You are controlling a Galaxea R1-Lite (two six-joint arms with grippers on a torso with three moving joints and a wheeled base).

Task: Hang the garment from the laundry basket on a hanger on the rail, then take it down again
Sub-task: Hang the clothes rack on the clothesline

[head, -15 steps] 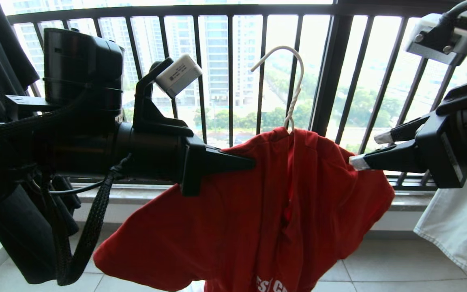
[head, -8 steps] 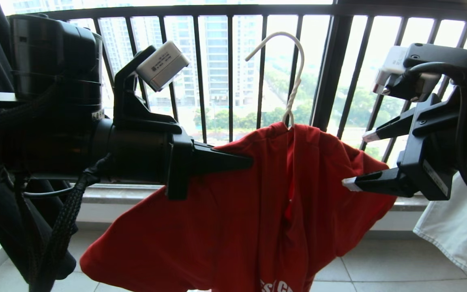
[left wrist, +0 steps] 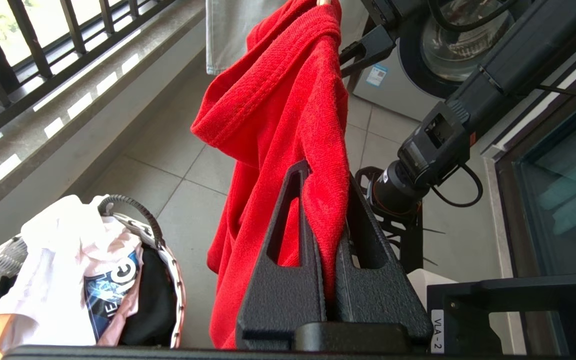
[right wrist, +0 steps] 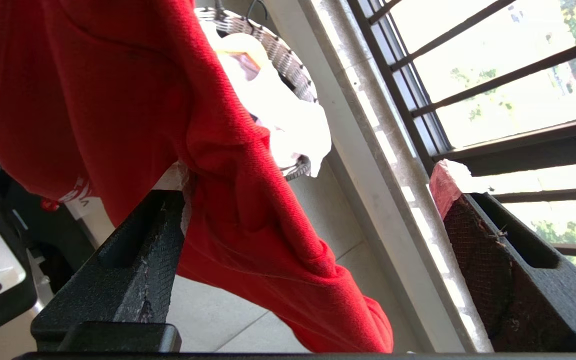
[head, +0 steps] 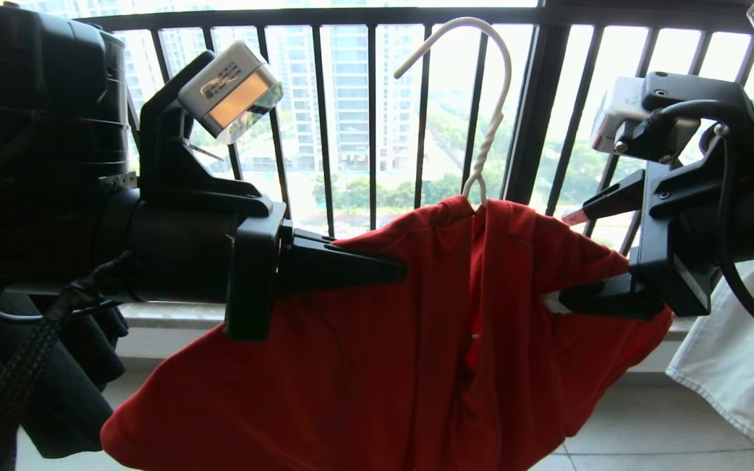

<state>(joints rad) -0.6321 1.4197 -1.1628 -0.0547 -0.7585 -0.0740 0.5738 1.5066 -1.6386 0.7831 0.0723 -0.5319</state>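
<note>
Your red T-shirt (head: 364, 353) is draped over the thin cream-white wire hanger (head: 482, 118), whose twisted neck and curved hook rise from the collar in front of the black vertical-barred balcony railing (head: 534, 111). The cloth is a soft knit with ribbed, stitched hems, bunched into deep folds at the shoulders and sagging low toward your left side; a trace of white chest print shows in the right wrist view.

Your left gripper (left wrist: 325, 200) has its textured black wedge-shaped jaws closed tight on a fold of the shirt's shoulder. Your right gripper (head: 557, 258) stands with jaws spread wide, holding nothing: the lower one lies against the other shoulder's cloth, the upper one is clear of it by the railing.

Below, the round woven laundry basket (left wrist: 168, 260), white-rimmed, sits on the pale floor tiles holding a white garment with blue print (left wrist: 78, 270).
</note>
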